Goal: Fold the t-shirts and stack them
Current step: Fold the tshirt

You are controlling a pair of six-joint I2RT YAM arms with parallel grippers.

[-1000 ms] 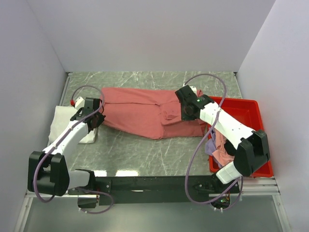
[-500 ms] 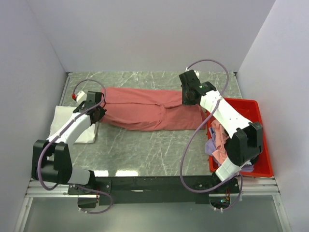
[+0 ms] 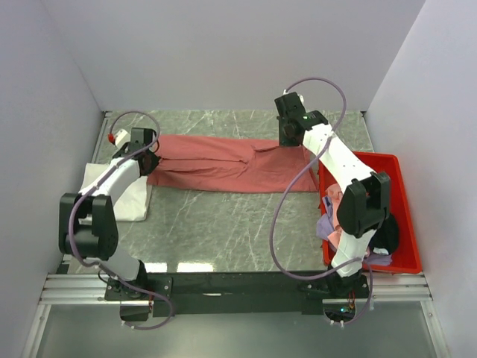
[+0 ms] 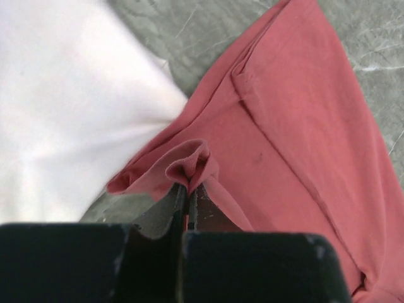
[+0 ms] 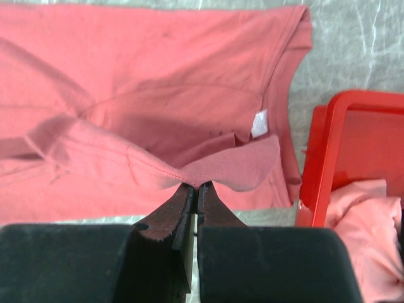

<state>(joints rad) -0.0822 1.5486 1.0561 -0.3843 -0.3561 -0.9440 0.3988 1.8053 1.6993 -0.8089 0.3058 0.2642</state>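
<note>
The dusty red t-shirt (image 3: 223, 162) lies folded lengthwise across the back of the table. My left gripper (image 3: 143, 160) is shut on a pinched fold at its left end (image 4: 189, 165). My right gripper (image 3: 291, 136) is shut on a fold of the shirt near the collar (image 5: 208, 169); the white label (image 5: 259, 123) shows inside. A white t-shirt (image 3: 112, 192) lies folded at the left, partly under the red shirt's end; it also shows in the left wrist view (image 4: 69, 120). Light pink and lavender shirts (image 3: 339, 220) lie heaped in the red tray.
The rigid red plastic tray (image 3: 380, 168) stands at the right, its rim close to the red shirt's right end; it also shows in the right wrist view (image 5: 328, 158). White walls close the back and both sides. The table is grey-green marble (image 3: 223, 224).
Both grippers have moved toward the back wall with the red shirt's edge, carrying it over itself. The shirt now lies narrower and farther back.
</note>
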